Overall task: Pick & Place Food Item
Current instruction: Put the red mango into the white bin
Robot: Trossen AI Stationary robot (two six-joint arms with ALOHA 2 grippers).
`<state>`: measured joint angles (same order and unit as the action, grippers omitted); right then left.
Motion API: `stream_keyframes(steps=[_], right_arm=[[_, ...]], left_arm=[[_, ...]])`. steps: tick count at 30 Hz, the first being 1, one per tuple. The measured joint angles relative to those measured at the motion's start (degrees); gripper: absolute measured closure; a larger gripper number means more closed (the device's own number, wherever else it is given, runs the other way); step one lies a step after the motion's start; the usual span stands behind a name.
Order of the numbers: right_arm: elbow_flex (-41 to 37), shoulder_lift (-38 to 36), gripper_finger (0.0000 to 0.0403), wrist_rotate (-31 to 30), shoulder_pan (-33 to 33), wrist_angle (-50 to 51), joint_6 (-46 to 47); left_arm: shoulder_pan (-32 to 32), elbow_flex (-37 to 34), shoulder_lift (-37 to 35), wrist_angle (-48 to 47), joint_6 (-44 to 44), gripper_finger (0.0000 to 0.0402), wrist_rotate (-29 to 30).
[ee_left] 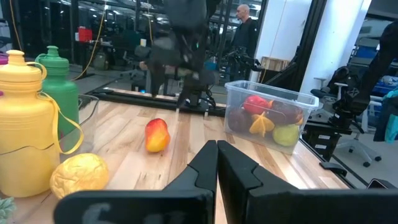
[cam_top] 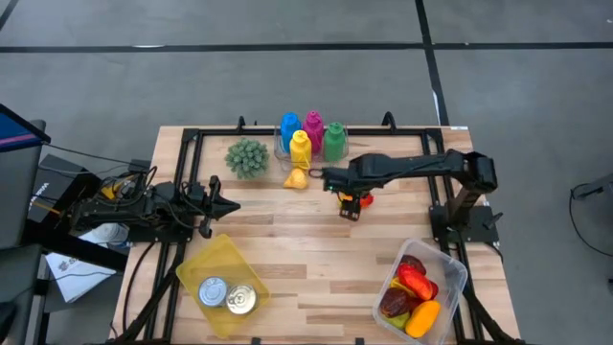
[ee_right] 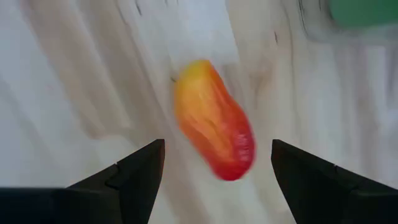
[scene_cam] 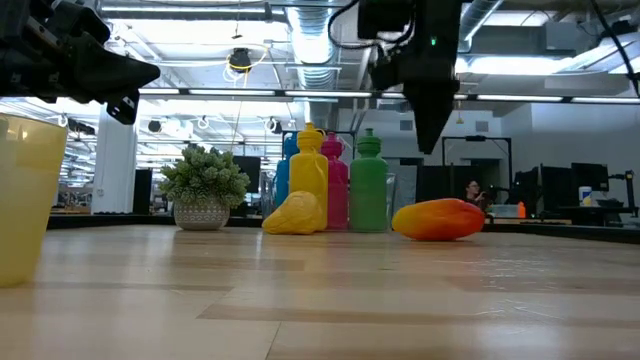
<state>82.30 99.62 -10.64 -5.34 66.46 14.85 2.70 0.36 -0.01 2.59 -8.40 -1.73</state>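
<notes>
Your right gripper point(ee_right: 214, 165) hangs spread wide, grasping nothing, directly above the orange-red mango point(ee_right: 214, 118), which lies on the table point(cam_top: 287, 249) just right of centre in the high view. Its long axis runs diagonally between the fingers. Your left gripper point(cam_top: 225, 204) waits clenched, farther off.

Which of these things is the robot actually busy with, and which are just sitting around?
In use: right gripper, open above the mango; clear bin of fruit.

Lying about: left gripper, shut; bottles, plant, lemon, yellow bin, cans.
</notes>
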Motion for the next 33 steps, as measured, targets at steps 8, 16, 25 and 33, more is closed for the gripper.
stream_keyframes(steps=[8,16,25,33], right_arm=[[-0.07,10.81,0.0117,4.01,-1.11,0.15,-11.77],[-0.05,18.46,0.0117,8.05,-1.91,1.99,-14.61],[-0.09,18.96,0.0197,9.65,1.79,1.84,-12.37],[-0.09,5.92,0.0202,19.76,7.28,-4.07,-3.17]], left_arm=[[0.0,-0.01,0.0,0.0,0.01,0.0401,-0.01],[0.01,-0.01,0.0,-0.01,0.0,0.0401,0.0],[0.0,-0.02,0.0,-0.02,0.0,0.0401,0.01],[0.01,0.0,0.0,-0.02,0.02,0.0401,0.0]])
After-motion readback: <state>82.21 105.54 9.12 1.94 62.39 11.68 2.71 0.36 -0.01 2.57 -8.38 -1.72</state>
